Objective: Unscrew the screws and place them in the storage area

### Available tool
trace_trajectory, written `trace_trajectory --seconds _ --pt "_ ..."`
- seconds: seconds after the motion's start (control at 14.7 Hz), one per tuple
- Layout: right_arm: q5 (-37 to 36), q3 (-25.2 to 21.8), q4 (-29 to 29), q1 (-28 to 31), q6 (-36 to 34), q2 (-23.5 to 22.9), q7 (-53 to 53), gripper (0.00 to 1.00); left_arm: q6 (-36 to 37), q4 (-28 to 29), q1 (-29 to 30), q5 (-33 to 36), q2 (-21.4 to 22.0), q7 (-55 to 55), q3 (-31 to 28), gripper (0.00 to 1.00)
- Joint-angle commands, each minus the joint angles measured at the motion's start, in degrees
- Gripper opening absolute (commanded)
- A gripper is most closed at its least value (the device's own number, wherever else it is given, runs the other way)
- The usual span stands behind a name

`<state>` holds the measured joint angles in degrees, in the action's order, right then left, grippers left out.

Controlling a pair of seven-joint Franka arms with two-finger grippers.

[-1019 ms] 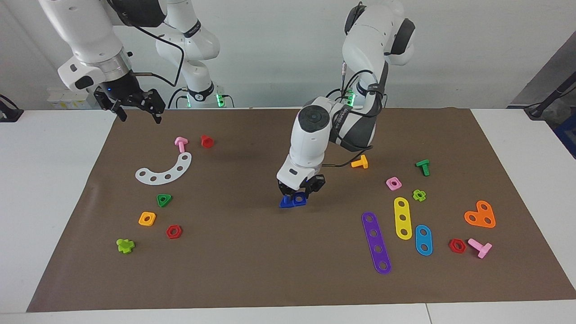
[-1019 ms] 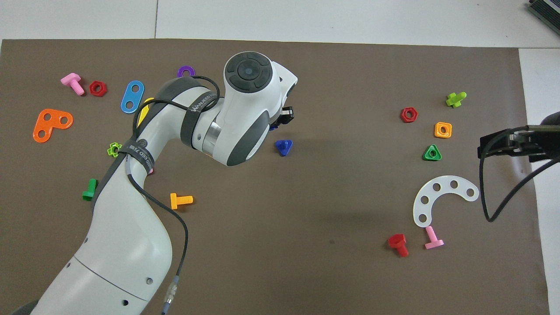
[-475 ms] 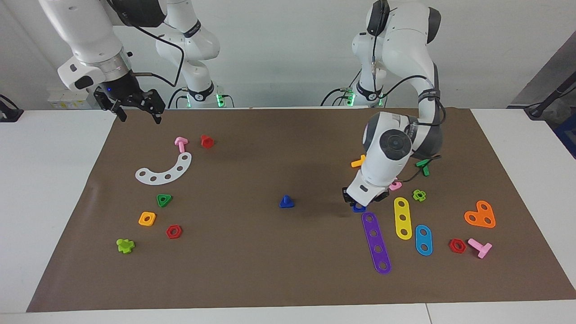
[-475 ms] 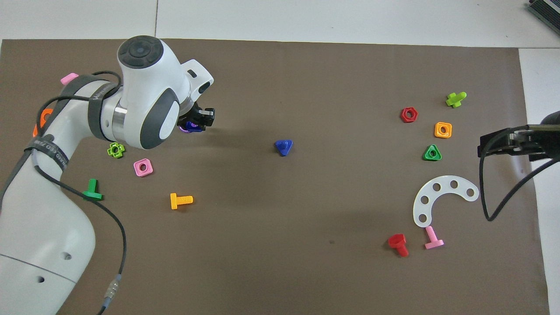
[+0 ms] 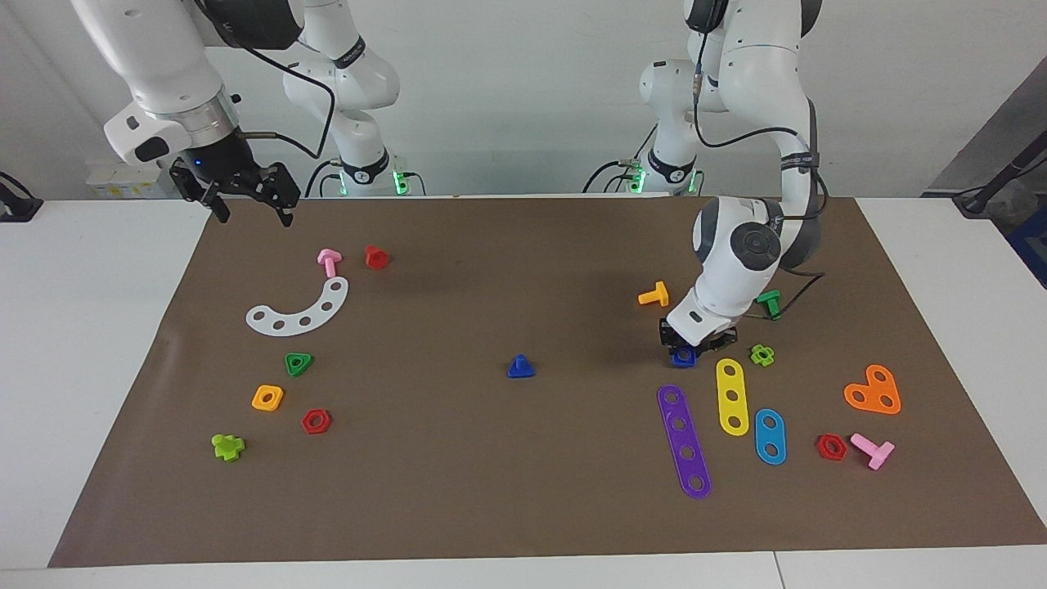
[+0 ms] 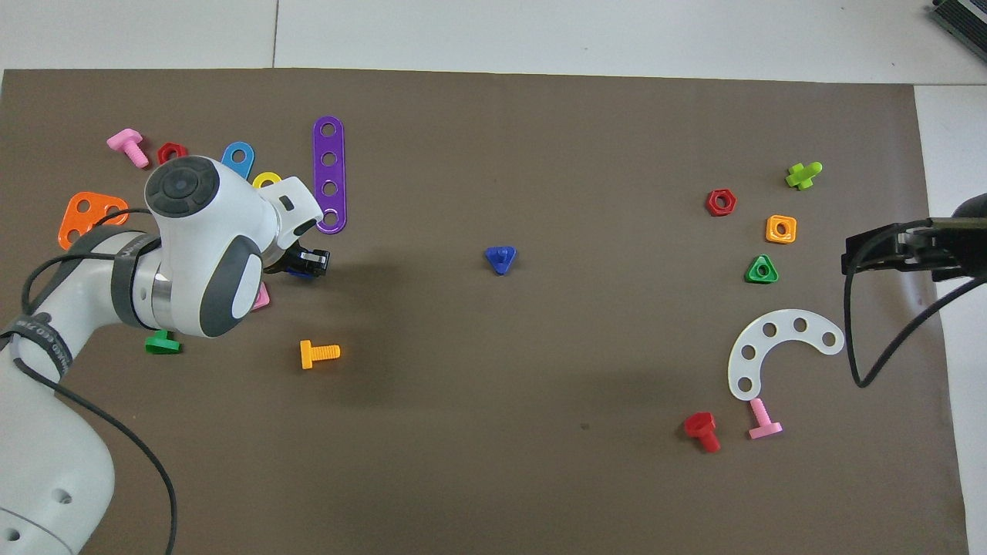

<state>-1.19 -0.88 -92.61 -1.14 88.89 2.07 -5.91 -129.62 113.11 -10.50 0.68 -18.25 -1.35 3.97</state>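
A small royal-blue plastic square nut sits low between the fingers of the left gripper, at or just above the brown mat toward the left arm's end of the table, just beside the yellow 3-hole plastic strip and the purple 4-hole plastic strip. The fingers appear narrow around the nut, though whether they grip it or have let go cannot be told from either view. Its partner, a royal-blue plastic bolt with a triangular head, stands head-down and alone near the middle of the mat, well apart from the nut.

Both pieces look light, rigid and smooth, so they would likely slide under a glancing touch. The nut's flat sides offer the surest hold. The bolt is probably best pinched across its upright shank or 2 faces of its head.

Around the nut lie an orange plastic bolt, a green plastic bolt and a lime flower-shaped nut.

The right gripper waits in the air over the middle of the mat's edge at the right arm's end, its fingers spread wide and holding nothing.
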Motion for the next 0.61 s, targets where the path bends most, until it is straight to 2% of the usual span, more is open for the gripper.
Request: trace_trajectory --seconds 0.0,0.14,0.41,0.54 --pt "0.8 0.3 -1.6 0.7 1.2 1.2 -0.1 1.00 -2.3 1.7 0.6 -0.9 2.9 1.3 0.2 1.00" --pt "0.8 0.3 -1.6 0.7 1.2 1.2 -0.1 1.00 1.3 -3.0 1.3 -1.1 3.0 1.0 0.2 1.00" --pt "0.8 0.3 -1.7 0.7 1.4 1.2 -0.1 1.00 18.1 -19.4 5.2 -1.1 2.6 0.9 0.1 1.00" --pt "0.8 0.3 -1.6 0.7 1.4 1.2 -0.1 1.00 24.4 -23.0 7.9 -0.8 3.3 1.3 0.1 1.00"
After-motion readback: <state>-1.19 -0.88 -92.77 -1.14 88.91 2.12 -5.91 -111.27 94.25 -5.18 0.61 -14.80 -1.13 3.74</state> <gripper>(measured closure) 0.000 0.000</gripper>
